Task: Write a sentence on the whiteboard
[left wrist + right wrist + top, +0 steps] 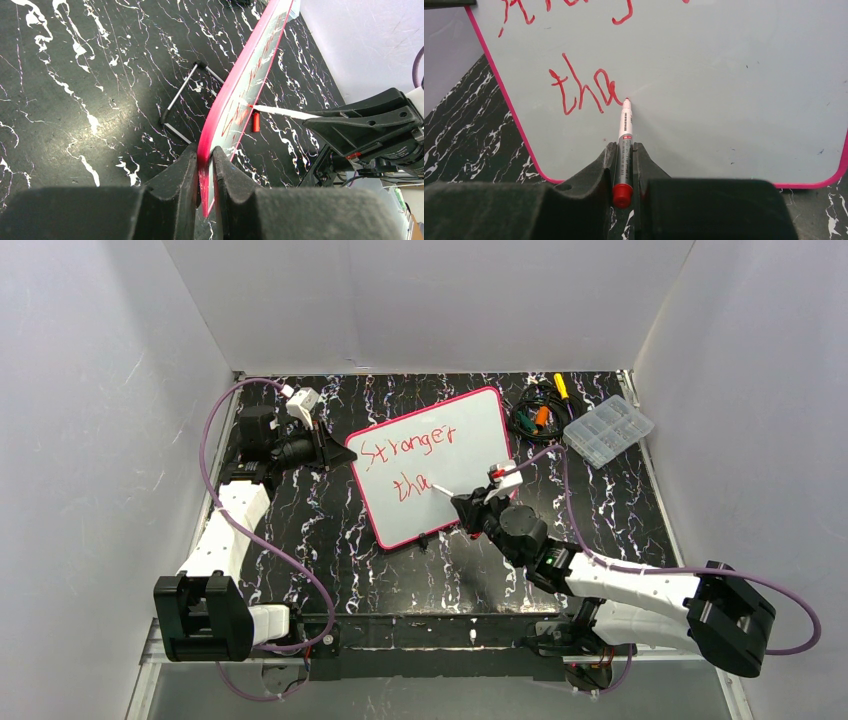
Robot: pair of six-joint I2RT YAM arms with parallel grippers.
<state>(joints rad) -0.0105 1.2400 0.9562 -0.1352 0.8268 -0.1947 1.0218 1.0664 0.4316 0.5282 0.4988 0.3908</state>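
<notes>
Right wrist view: right hand clamps a white red-capped marker, tip touching the pink-rimmed white whiteboard just right of "tha" in the red handwritten sentence, bare board beyond; left hand pinches the board's edge.

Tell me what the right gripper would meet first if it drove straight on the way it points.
The whiteboard, probably: the marker in the right gripper has its tip at the board's face.

Clear compartment box lies far right on the black marbled table; tangled cables just beside it.
</notes>
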